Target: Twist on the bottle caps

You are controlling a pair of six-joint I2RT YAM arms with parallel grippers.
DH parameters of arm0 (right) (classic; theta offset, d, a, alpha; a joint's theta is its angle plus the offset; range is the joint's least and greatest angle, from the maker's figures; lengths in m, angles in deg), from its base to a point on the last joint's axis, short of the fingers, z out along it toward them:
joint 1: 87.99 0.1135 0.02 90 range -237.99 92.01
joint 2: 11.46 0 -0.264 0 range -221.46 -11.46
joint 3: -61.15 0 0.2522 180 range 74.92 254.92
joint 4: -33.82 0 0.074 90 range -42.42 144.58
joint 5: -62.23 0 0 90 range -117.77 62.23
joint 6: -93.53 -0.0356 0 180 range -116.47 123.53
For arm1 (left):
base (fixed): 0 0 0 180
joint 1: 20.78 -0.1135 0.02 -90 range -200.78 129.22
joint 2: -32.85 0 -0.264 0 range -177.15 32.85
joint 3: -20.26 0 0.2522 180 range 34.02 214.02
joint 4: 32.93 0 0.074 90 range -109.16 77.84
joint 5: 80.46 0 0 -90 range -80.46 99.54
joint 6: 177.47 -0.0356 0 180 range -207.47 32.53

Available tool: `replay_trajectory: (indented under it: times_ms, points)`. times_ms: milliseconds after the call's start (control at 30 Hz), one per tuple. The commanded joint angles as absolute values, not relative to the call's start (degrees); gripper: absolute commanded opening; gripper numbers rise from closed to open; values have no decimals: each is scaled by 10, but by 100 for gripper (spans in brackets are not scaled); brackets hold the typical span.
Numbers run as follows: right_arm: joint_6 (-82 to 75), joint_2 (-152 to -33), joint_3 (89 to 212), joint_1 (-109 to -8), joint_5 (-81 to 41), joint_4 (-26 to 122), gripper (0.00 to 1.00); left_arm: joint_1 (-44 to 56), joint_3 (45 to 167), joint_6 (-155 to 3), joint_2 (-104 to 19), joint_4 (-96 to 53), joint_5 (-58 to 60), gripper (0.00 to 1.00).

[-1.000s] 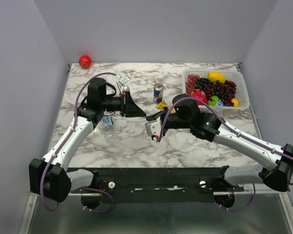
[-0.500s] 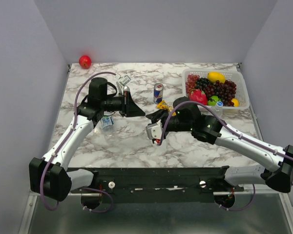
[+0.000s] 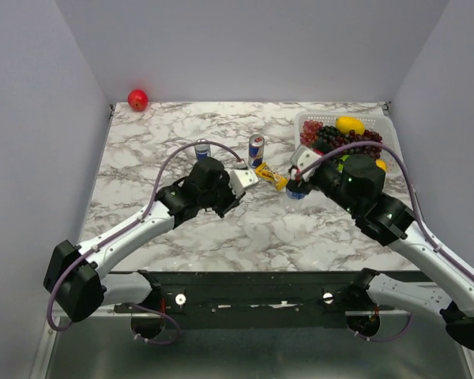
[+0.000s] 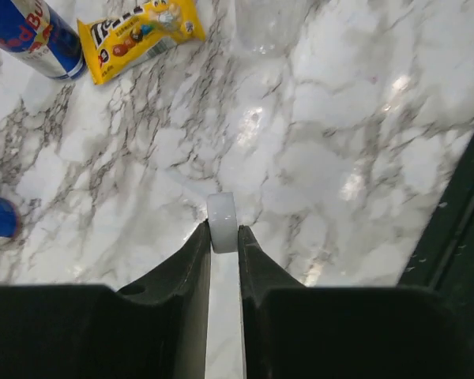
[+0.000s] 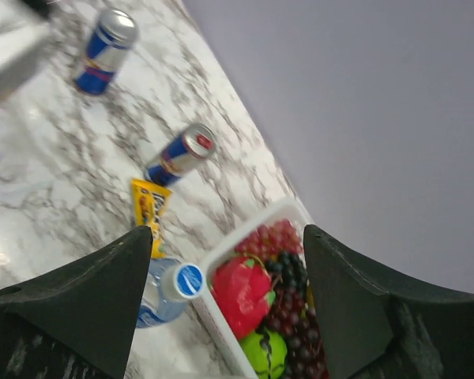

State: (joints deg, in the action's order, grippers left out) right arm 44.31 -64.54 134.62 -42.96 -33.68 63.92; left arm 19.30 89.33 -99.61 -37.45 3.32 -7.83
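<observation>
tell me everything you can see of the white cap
The cap is a small, round, whitish piece of plain plastic, smooth and slightly translucent, seen edge-on in the left wrist view. It is pinched at the very tips of the left gripper, with the black fingers pressing on two opposite sides and its far half sticking out beyond them. It is over the marble table, on no bottle. It does not touch the table.

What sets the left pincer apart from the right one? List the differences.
The left pincer is shut on a white cap; the right pincer is wide open, gripping nothing. The left pincer hangs above the table's middle; the right pincer hangs above a bottle by the basket. Both are black and two-fingered.
</observation>
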Motion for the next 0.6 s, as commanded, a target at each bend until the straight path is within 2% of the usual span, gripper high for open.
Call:
replay_trajectory:
  times_ms: [0, 333, 567]
  points:
    - [359, -635, 1363, -488, -413, 629, 85, 260, 812, -1173, -389, -62, 132, 0]
    - [324, -559, 1329, -531, -403, 650, 85, 320, 725, -1309, -490, -283, 211, 0]
    - [306, -534, 1305, -545, -395, 654, 84, 349, 693, -1360, -540, -357, 238, 0]
